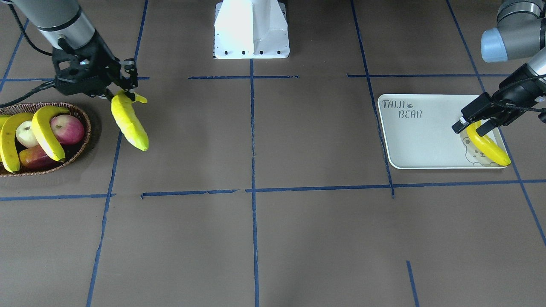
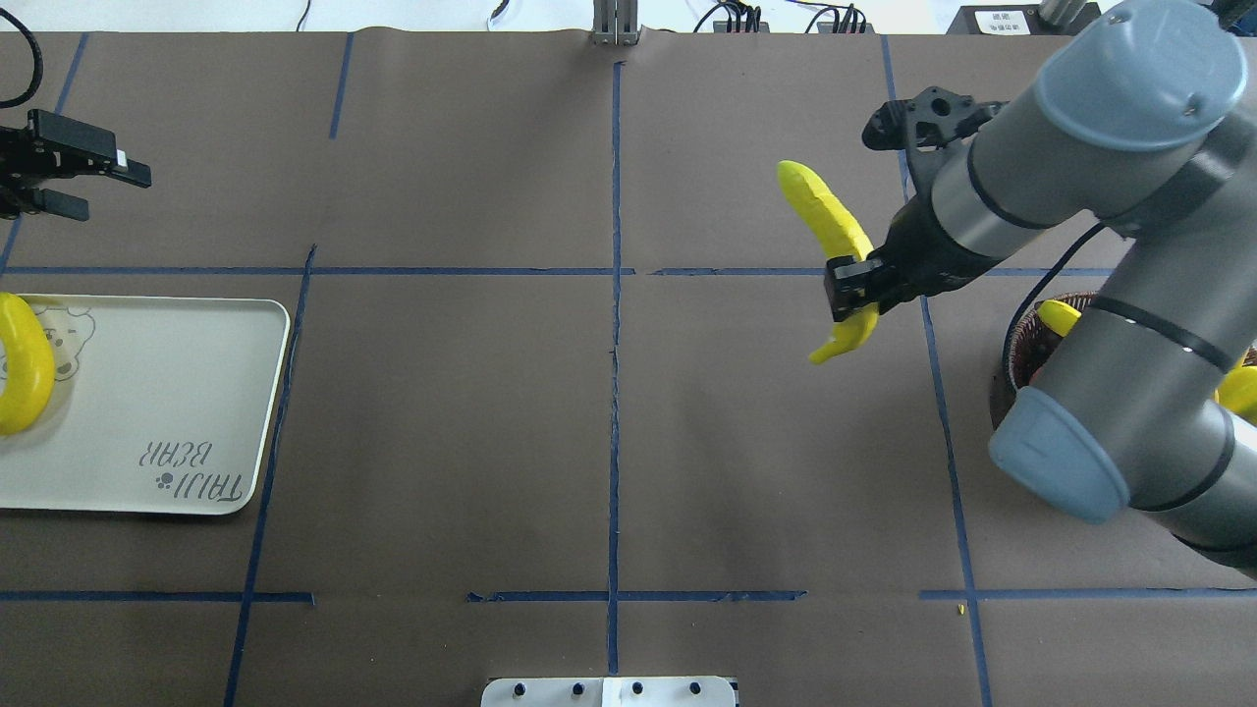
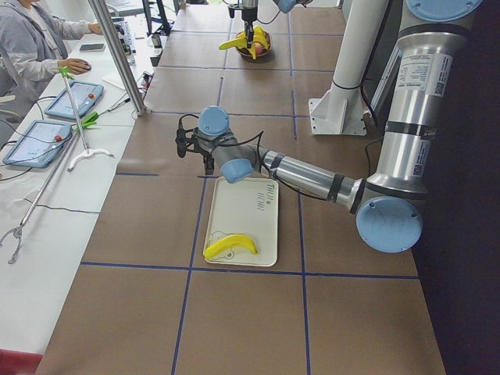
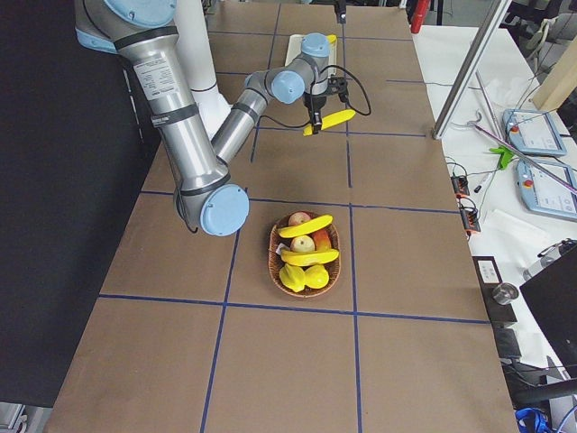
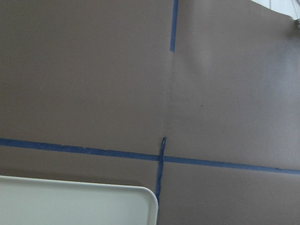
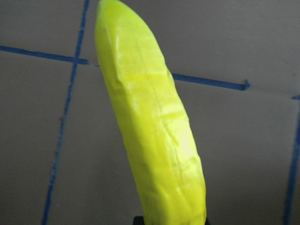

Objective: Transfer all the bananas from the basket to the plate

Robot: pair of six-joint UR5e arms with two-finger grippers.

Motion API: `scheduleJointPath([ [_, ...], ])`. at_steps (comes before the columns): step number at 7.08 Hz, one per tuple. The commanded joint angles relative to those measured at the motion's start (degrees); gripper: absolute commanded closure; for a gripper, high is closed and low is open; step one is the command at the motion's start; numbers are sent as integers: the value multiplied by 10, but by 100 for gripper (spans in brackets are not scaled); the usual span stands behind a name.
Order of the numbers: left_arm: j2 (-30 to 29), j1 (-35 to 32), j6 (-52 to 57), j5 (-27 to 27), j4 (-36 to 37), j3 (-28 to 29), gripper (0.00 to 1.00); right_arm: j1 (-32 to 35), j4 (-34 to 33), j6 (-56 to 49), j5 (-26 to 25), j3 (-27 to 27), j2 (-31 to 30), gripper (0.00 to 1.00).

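The carried banana (image 1: 129,121) hangs clear of the bench (image 1: 298,238), just beside the wicker basket (image 1: 83,117) on the side toward the plate. The right pincer (image 1: 124,90) is clamped on it near the stem end, so the long body juts out below the grip with nothing under it. The other two bananas (image 1: 47,132) lie in the basket across the red-pink apples (image 1: 68,129). The placed banana (image 1: 490,149) rests on the rectangular plate (image 1: 418,140), along the short edge farthest from the basket and over the bear drawing. The left pincer (image 2: 118,194) hovers near that end with its jaws wide, holding nothing; the overhead view shows it apart from the placed banana.

The step in hand looks like the carry across the bench, with the plate well apart from the load.

- **Travel:** A grip so near one end lets the body pivot, so the move wants to be smooth, with firm pressure and no sudden turn of the wrist.
- **Height:** Enough should be kept for the drooping tip to clear the plate's rim.
- **Placing:** The bare part near the lettering is the better target, beside the placed banana and not on it. The body should rest flat before the jaws part.
- **Left arm:** I cannot tell whether a hand-over is meant. If it is, the left pincer should close on the middle of the body before the right lets go. Otherwise the left arm should stay out of the path.
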Motion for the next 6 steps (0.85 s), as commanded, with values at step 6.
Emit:
scheduleJointPath([
  [6,-182,134,-433,84,1,-16,0,-127,186,291,-119,-150,168,100],
])
